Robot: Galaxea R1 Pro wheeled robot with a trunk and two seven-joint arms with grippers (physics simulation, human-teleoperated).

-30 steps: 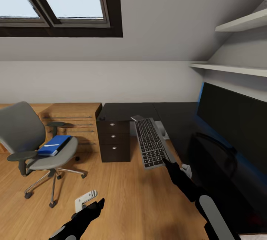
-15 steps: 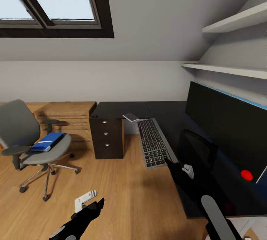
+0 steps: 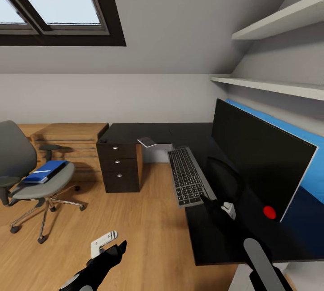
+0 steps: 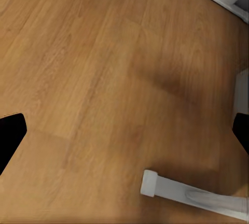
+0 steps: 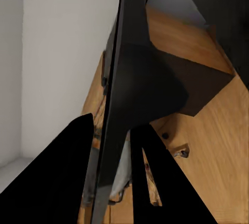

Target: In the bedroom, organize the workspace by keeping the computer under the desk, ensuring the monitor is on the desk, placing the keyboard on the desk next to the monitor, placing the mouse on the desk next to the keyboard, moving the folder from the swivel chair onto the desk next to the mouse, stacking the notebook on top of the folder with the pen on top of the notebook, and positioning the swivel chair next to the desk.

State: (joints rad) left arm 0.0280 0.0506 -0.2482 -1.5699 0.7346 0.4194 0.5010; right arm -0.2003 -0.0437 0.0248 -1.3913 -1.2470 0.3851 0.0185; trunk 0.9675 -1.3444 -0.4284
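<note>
The black left gripper (image 3: 110, 248) hangs low over the oak plank floor (image 3: 148, 219), fingers spread and empty; the black right gripper (image 3: 204, 199) pinches the near end of the slim dark keyboard (image 3: 186, 176), its long axis running away along the black desk (image 3: 148, 132) edge, beside the wide black monitor (image 3: 258, 158); leftward, a bright blue folder (image 3: 45, 171) lies on the grey swivel chair (image 3: 31, 178); no writing legible.

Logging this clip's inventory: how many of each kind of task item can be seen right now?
Monitor: 1
Keyboard: 1
Folder: 1
Chair: 1
Desk: 1
Total: 5
</note>
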